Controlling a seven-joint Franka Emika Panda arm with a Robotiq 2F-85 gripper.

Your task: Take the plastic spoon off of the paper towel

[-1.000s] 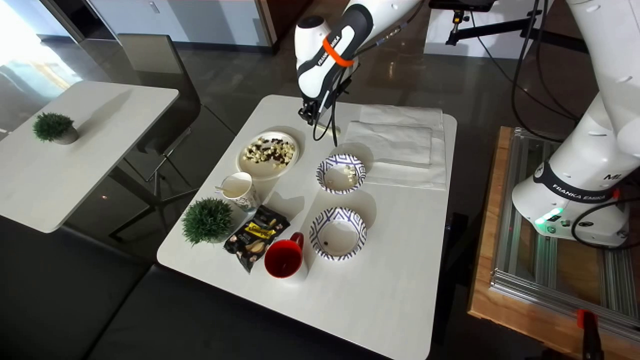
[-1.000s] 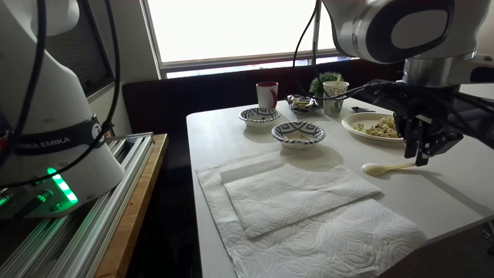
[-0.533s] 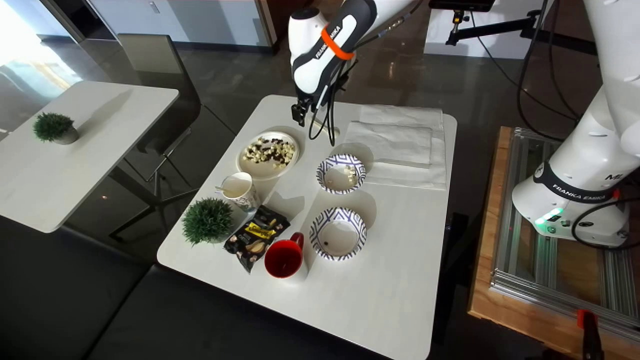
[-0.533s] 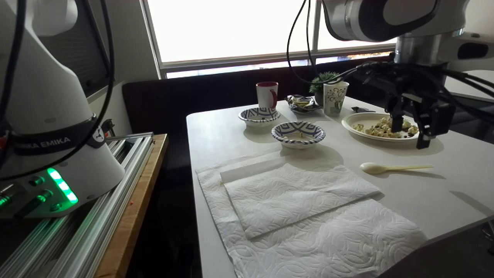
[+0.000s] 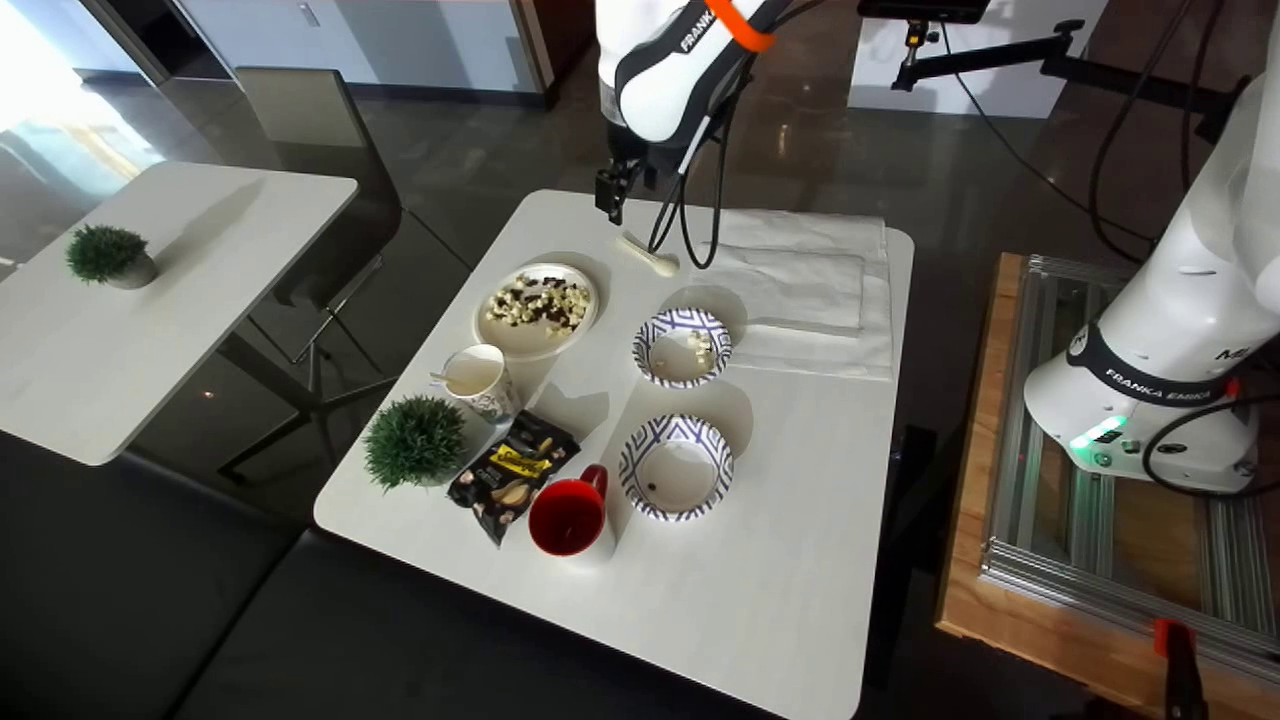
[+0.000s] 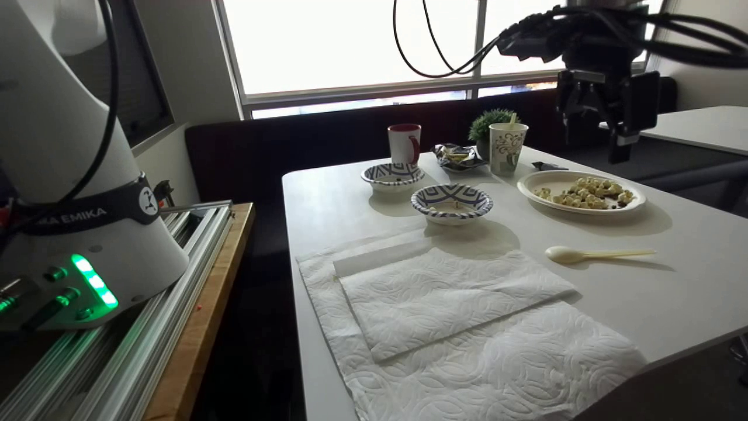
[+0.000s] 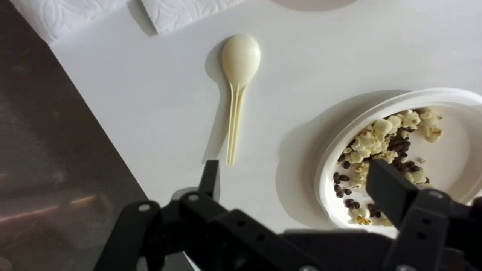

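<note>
The pale plastic spoon [image 7: 241, 62] lies bowl-side down on the bare tabletop, beside the white paper towel [image 6: 456, 298] and apart from it. In an exterior view the spoon [image 6: 565, 255] has its bowl end towards the towel and its handle pointing away. My gripper [image 7: 295, 169] hangs above the table with its fingers wide apart and nothing between them. In the wrist view the spoon's handle end is just ahead of the left finger [image 7: 209, 177]. An exterior view shows the gripper [image 6: 593, 143] well above the tabletop.
A plate [image 5: 530, 345] of popcorn and dark beans stands close to the spoon, partly beneath the gripper. Two patterned bowls [image 5: 680, 320], a red-lined mug [image 5: 567, 520], a paper cup [image 5: 490, 385], a snack bag [image 5: 510, 475] and a plant [image 5: 415, 440] are further along.
A second ago the gripper was low at the spoon's handle end. Its fingers have spread, letting go of the handle, and it has risen. The spoon now rests flat on the table.
</note>
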